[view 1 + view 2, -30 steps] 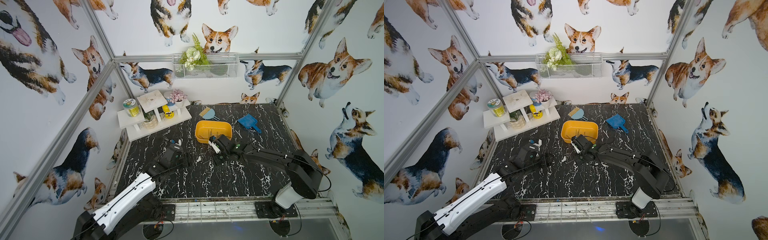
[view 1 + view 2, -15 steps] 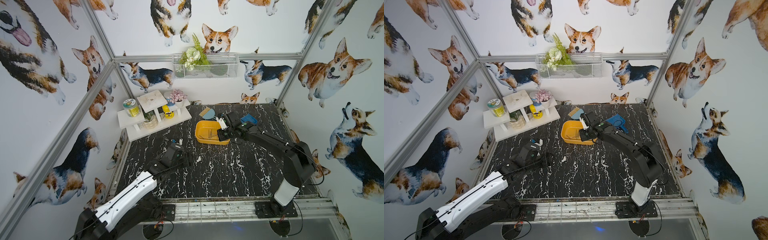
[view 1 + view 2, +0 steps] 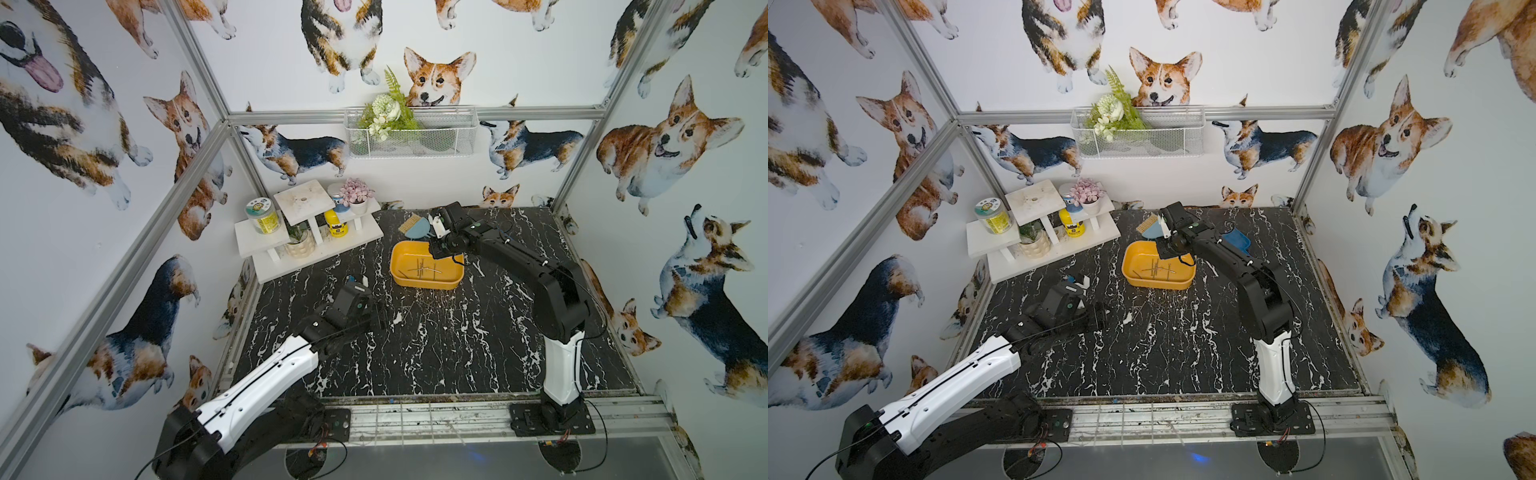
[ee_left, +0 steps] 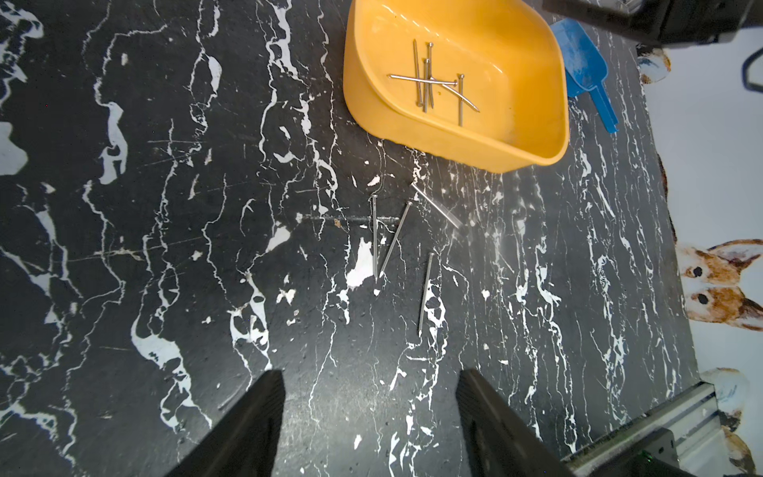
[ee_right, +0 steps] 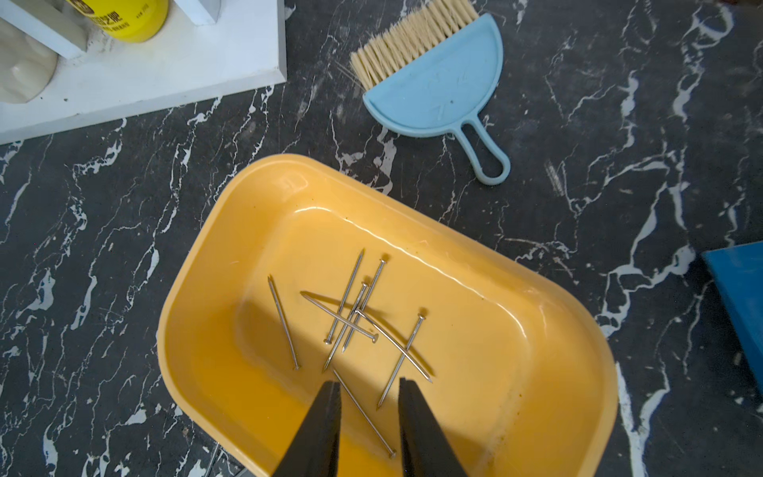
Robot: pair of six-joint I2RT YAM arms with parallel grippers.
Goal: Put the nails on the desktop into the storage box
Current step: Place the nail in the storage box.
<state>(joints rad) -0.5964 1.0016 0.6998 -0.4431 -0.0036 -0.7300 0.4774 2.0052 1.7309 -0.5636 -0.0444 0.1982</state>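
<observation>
Fingers point(image 4: 247, 425) of the left gripper point(image 4: 370, 376) stand wide apart, holding nothing, above the desktop point(image 4: 165, 247) toward its front-left part. Just beyond them, four loose nails point(image 4: 394, 239) lie on the marble, near the storage box point(image 4: 454, 140). Several boxed nails point(image 5: 355, 318) lie crossed inside it. Over the box hangs the right gripper point(image 5: 369, 384), its fingers point(image 5: 322, 429) slightly apart and clamping nothing. Toward the back edge lie a pale blue brush point(image 5: 437, 91) and a blue dustpan point(image 4: 582, 62).

The left arm point(image 3: 257, 384) and right arm point(image 3: 561, 365) differ in colour: the right has a glossy white lower link with a black seam, then black joints and links; the left has a black lower link and a white forearm. Thin black cables point(image 3: 606, 432) trail from the base plates point(image 3: 524, 419) (red wires peek beneath); the fingers point(image 4: 247, 429) are black wedges.
</observation>
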